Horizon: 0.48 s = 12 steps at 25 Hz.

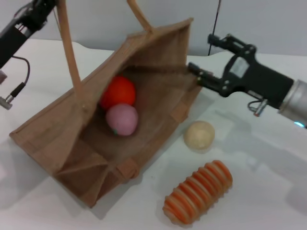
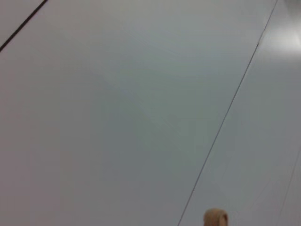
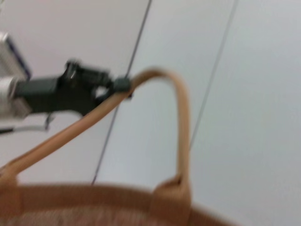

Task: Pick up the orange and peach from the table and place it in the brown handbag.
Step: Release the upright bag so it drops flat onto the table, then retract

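A brown handbag (image 1: 144, 72) lies tipped open on a white table (image 1: 268, 191), with the orange (image 1: 118, 92) and the peach (image 1: 122, 119) touching inside it, so both of the 2 fruits look placed. The left gripper (image 3: 120, 84) is closed on a strap handle (image 3: 181, 122), holding it up. The right gripper (image 1: 204, 58) hovers open and empty beside the bag's rim; next it likely only needs to retreat.

left hand (image 3: 123, 84): fingertips blurred, perhaps pinching strap | orange (image 1: 117, 92): partly behind peach (image 1: 122, 119)
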Motion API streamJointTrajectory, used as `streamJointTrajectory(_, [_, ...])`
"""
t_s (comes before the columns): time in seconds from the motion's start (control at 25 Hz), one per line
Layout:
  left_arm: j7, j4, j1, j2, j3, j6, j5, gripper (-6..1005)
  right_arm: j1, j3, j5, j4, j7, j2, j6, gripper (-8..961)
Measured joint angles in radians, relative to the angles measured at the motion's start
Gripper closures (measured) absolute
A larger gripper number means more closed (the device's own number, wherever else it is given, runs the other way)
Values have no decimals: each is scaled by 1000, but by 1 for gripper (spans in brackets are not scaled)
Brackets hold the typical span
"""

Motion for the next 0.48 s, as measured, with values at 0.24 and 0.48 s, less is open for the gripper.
streamJointTrajectory(0.24, [151,-50,-7,-2,0,65,39,723,-34,49,2,-30,1,-2,-49,181])
streamJointTrajectory(0.48, [396,-158,-13,-4,-9,78,22,603,-74,52,92,-33,1,-2,-61,184])
